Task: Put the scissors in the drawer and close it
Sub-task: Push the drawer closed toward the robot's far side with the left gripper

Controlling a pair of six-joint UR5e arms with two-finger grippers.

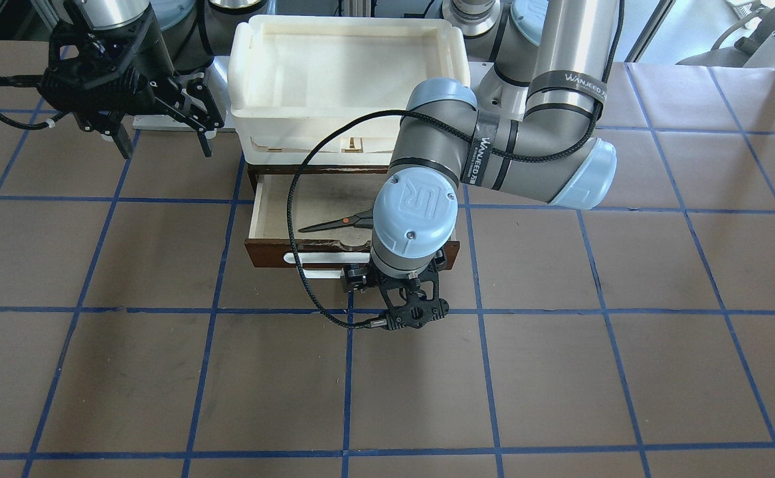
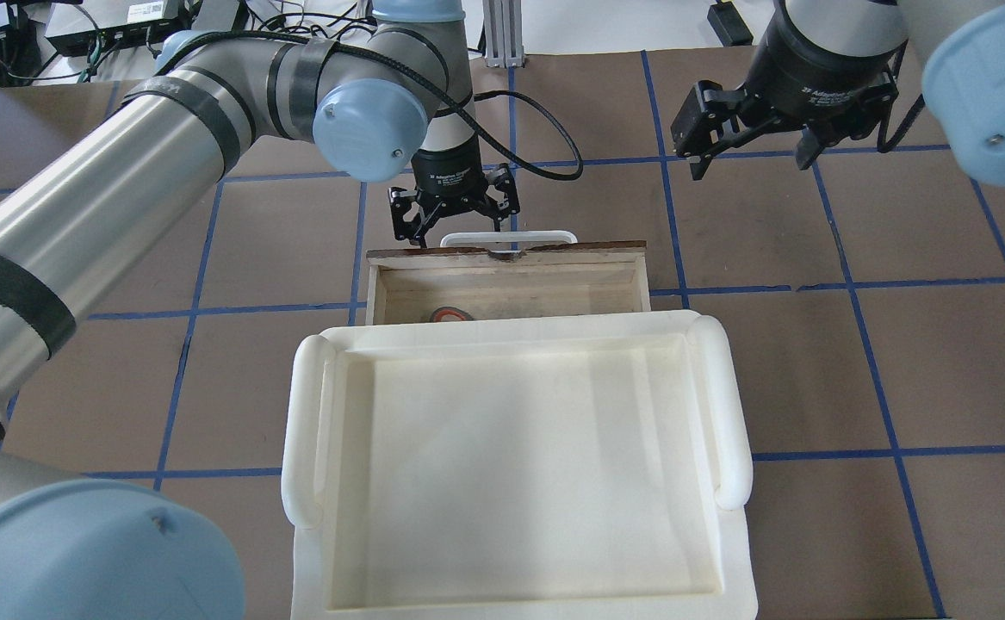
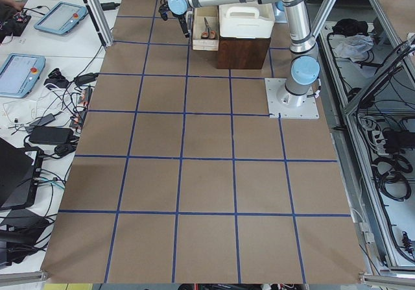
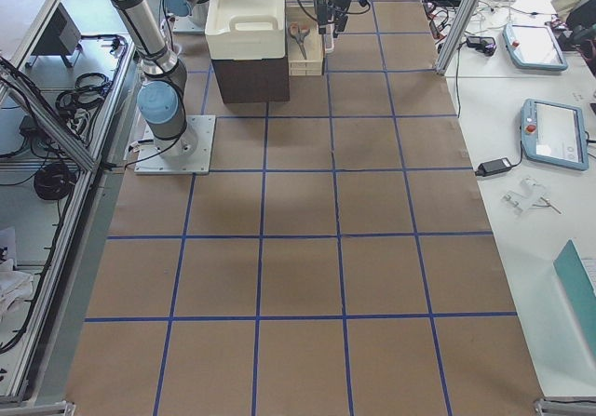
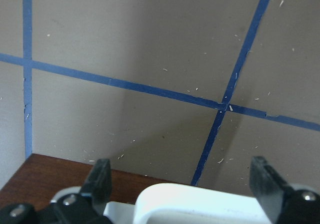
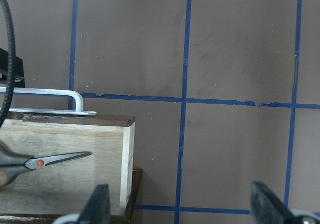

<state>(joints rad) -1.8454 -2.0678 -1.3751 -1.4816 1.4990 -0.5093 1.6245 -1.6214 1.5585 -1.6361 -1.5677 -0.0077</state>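
The scissors (image 1: 334, 225) lie flat on the pale floor of the drawer (image 1: 258, 212). Their blades are together and point toward the robot's right side. In the front view the left arm hides their loops, and from overhead only an orange-red loop shows past the rim of the white tray (image 2: 511, 330). The drawer is pulled out from under the stacked trays, its dark front board facing away from the robot.

In the overhead view, the left arm reaches in from the left edge and bends down to the drawer front. There the left claw (image 2: 455, 229) hangs just over the white handle (image 2: 508, 234). Its fingers (image 5: 102, 176) are spread apart, and its wrist camera shows the handle's curved bar low between them, not gripped. I cannot tell whether a finger touches the bar.

Farther right, well apart from the drawer, the right claw (image 2: 752, 164) hangs over the brown table (image 2: 812, 362). Its fingers are apart with nothing between them. Its wrist camera looks down on one corner of the drawer and the scissor blades inside.
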